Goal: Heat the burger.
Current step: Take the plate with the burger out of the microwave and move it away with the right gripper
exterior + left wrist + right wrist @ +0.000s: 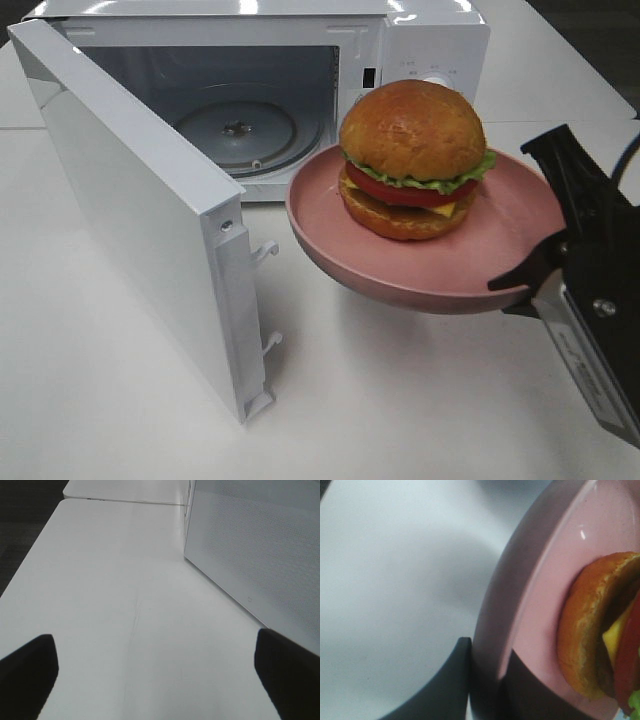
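Note:
The burger (413,158), with a glossy brown bun, lettuce, tomato and cheese, sits on a round pink plate (470,270). The plate hangs in the air in front of the open microwave (425,45). My right gripper (540,262) is shut on the plate's right rim. In the right wrist view the right gripper (485,665) pinches that rim, with the burger (590,630) close by. My left gripper (157,667) is open and holds nothing. It hovers over the white table (115,580), and the exterior view does not show it.
The microwave door (130,200) stands swung out to the left, and its glass turntable (235,130) is bare inside. The door (260,545) also fills one side of the left wrist view. White table (400,400) spreads in front of the microwave.

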You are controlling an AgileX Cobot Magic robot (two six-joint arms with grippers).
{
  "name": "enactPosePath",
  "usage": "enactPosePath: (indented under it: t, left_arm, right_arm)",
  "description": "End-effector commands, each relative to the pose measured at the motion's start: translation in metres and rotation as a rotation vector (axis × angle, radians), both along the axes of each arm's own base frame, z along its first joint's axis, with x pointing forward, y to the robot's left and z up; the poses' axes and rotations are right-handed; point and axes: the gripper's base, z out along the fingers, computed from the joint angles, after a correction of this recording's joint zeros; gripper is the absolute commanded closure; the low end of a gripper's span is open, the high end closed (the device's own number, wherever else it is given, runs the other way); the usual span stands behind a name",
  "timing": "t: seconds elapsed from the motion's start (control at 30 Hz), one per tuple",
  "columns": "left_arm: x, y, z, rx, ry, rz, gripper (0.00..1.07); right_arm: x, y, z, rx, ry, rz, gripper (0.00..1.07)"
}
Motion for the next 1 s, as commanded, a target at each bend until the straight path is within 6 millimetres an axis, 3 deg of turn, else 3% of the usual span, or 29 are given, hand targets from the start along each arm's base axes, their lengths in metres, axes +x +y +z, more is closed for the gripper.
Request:
enactPosePath:
  t: [0.03, 0.5, 1.0]
  left_arm:
    - [-0.003, 0.000, -0.001, 0.004, -0.026, 0.006, 0.07]
    - [-0.003, 0.000, -0.001, 0.004, -0.026, 0.006, 0.07]
    - [-0.003, 0.000, -0.001, 0.004, -0.026, 0.006, 0.07]
  right_arm:
    - [-0.010, -0.014, 0.006, 0.015, -0.067, -0.075, 1.07]
    - [-0.035, -0.047, 0.005, -0.005, -0.061, -0.308, 1.07]
    - [-0.035, -0.068, -0.012, -0.033, -0.077, -0.610, 1.07]
